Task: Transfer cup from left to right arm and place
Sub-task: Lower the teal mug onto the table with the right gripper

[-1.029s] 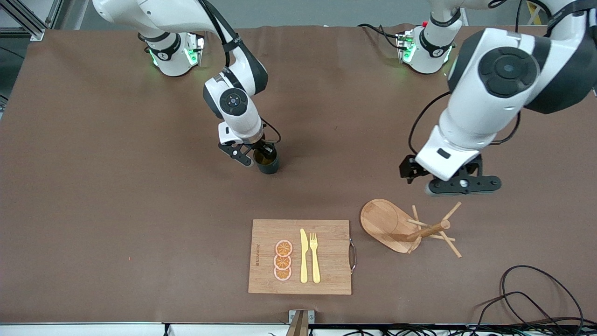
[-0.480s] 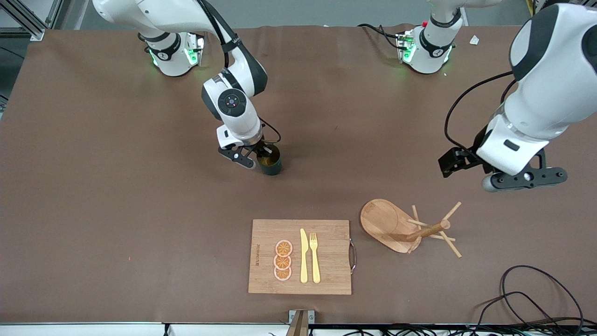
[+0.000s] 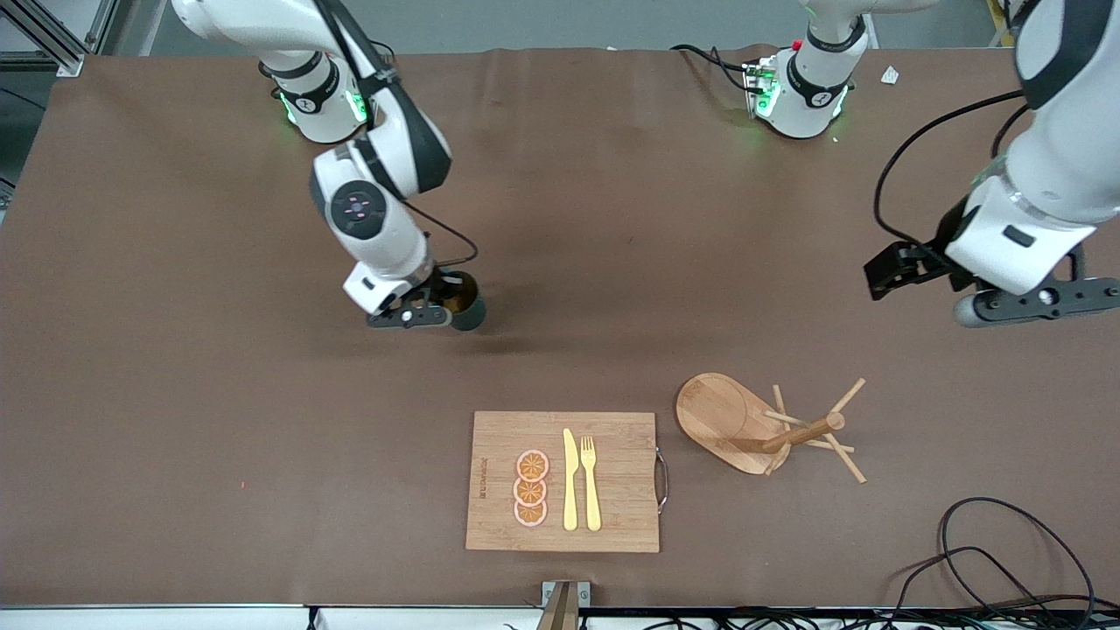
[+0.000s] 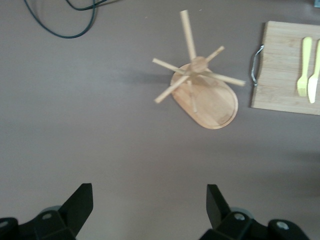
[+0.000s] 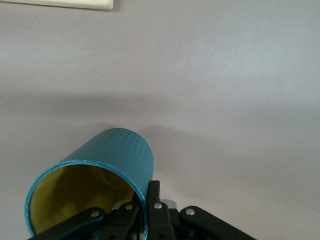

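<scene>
My right gripper (image 3: pixel 435 311) is shut on the rim of the dark teal cup (image 3: pixel 470 311), one finger inside the ochre interior and one outside. It holds the cup tilted, just over the brown table mat, about midway between the right arm's base and the cutting board. In the right wrist view the cup (image 5: pixel 107 162) fills the space at the right gripper (image 5: pixel 148 207); its handle is hidden. My left gripper (image 3: pixel 1037 304) is open and empty, up over the table at the left arm's end. The left wrist view shows the left gripper (image 4: pixel 148 205) over bare mat.
A wooden cutting board (image 3: pixel 621 472) with orange slices (image 3: pixel 531 488), a yellow knife (image 3: pixel 570 481) and a fork (image 3: pixel 591 481) lies near the front edge. A wooden mug tree (image 3: pixel 770 429) stands beside it, toward the left arm's end. Black cables (image 3: pixel 1006 542) lie at the front corner.
My right gripper has carried the cup toward the right arm's end of the table. My left arm has swung away toward its own end, its gripper still open.
</scene>
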`<action>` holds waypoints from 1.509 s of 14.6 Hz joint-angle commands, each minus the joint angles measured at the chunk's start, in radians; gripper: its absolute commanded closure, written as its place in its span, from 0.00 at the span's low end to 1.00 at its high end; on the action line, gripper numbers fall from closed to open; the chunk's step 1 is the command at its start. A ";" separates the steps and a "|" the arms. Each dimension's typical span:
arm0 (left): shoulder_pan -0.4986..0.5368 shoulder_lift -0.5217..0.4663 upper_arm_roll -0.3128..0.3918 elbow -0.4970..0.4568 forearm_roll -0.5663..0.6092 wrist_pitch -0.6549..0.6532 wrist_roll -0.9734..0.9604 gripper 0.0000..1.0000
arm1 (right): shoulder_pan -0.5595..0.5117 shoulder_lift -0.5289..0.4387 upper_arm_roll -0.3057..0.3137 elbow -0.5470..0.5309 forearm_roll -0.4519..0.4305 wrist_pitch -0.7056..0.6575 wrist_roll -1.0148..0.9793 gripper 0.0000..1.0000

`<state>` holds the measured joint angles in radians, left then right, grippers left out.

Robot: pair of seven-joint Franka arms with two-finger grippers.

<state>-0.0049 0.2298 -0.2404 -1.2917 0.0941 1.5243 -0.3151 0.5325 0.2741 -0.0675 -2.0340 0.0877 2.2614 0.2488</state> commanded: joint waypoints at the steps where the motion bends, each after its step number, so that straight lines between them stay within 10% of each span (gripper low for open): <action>1: 0.038 -0.018 -0.010 -0.008 -0.024 -0.018 0.027 0.00 | -0.104 -0.072 0.014 -0.058 -0.023 -0.011 -0.278 1.00; 6: 0.088 -0.056 0.022 -0.037 -0.128 -0.050 0.071 0.00 | -0.287 -0.085 0.011 -0.068 -0.109 -0.033 -0.734 1.00; 13: -0.096 -0.213 0.304 -0.178 -0.165 -0.049 0.188 0.00 | -0.494 -0.075 0.011 -0.141 -0.141 0.116 -1.161 1.00; 22: -0.078 -0.198 0.303 -0.170 -0.129 -0.007 0.191 0.00 | -0.617 0.014 0.009 -0.164 -0.187 0.201 -1.336 1.00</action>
<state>-0.0861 0.0437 0.0625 -1.4558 -0.0518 1.4819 -0.1368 -0.0506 0.2814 -0.0764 -2.1858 -0.0776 2.4441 -1.0615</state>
